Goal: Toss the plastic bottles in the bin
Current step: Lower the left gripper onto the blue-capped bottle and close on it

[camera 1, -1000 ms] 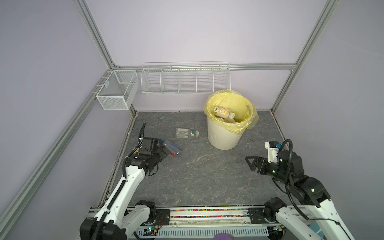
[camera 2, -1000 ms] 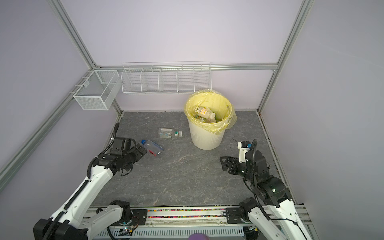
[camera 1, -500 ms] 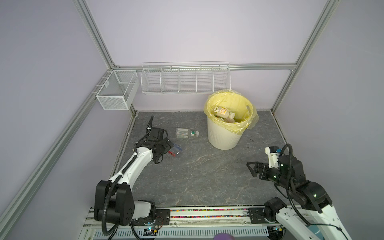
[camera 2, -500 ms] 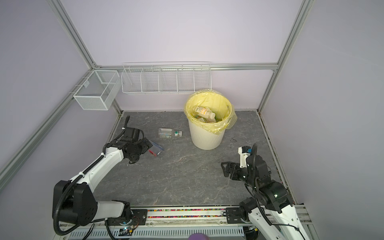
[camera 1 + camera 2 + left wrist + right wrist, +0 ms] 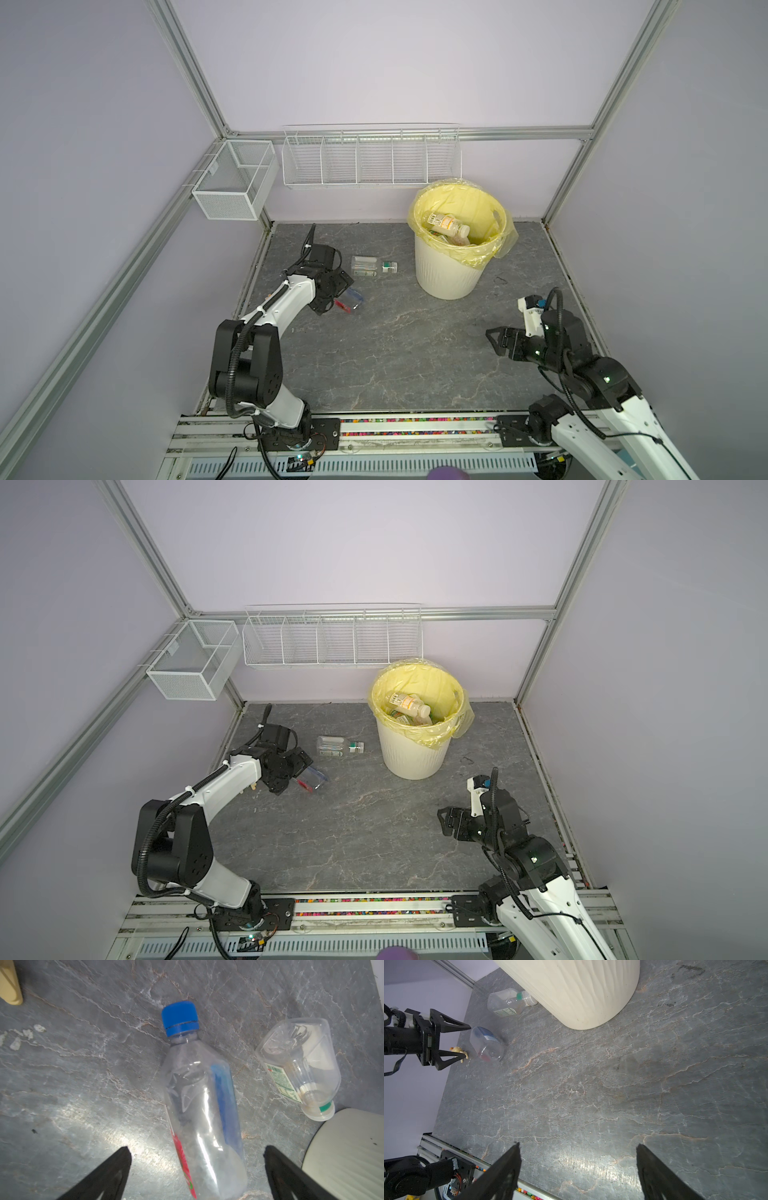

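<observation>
Hovering over blue-capped bottle (image 5: 199,1105), left gripper (image 5: 196,1148) spread wide, gripping nothing (bottle flat on floor, base nearest jaws). Step, likely: pre-grasp. Next: descend, pinch across body, carry to bin (image 5: 449,274) beyond. Green-banded bottle (image 5: 301,1076) off to one side of jaws. Right gripper (image 5: 577,1145) open, empty, well apart.

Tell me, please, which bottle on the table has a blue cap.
The blue-labelled bottle by the left gripper; the squarish bottle near the bin has a white cap.

grey tabletop (image 5: 395,353), blue-capped bottle (image 5: 201,1105), square bottle (image 5: 370,266), bin (image 5: 449,278)
</observation>
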You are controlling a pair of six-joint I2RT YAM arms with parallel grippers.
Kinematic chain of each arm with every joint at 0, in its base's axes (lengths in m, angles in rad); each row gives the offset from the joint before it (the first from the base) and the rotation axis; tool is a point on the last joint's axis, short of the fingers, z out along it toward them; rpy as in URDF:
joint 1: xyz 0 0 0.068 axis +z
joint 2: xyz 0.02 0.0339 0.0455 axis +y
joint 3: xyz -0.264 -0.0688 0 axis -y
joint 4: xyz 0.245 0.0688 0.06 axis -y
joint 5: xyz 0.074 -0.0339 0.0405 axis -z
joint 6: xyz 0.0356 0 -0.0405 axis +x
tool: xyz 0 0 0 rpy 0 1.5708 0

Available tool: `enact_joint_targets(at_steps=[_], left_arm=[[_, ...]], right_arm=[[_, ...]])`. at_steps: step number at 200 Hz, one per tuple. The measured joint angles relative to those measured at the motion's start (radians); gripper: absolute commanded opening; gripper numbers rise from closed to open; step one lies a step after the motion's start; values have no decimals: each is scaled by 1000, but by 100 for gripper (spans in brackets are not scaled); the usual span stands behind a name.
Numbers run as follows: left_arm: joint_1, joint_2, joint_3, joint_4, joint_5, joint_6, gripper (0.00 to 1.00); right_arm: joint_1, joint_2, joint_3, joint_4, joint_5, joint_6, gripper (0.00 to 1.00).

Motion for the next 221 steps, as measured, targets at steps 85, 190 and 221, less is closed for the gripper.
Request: enact_joint_targets(at_steps=[85, 190, 221], left_arm=[[-71, 108, 29, 42, -63, -35, 98], [-103, 163, -19, 80, -134, -105, 94], [-103, 177, -19, 95, -134, -114, 76]], right_arm=[[0, -8, -87, 69, -5, 3, 88], [0, 1, -92, 86, -9, 3, 88], [0, 1, -92, 87, -8, 3, 88]])
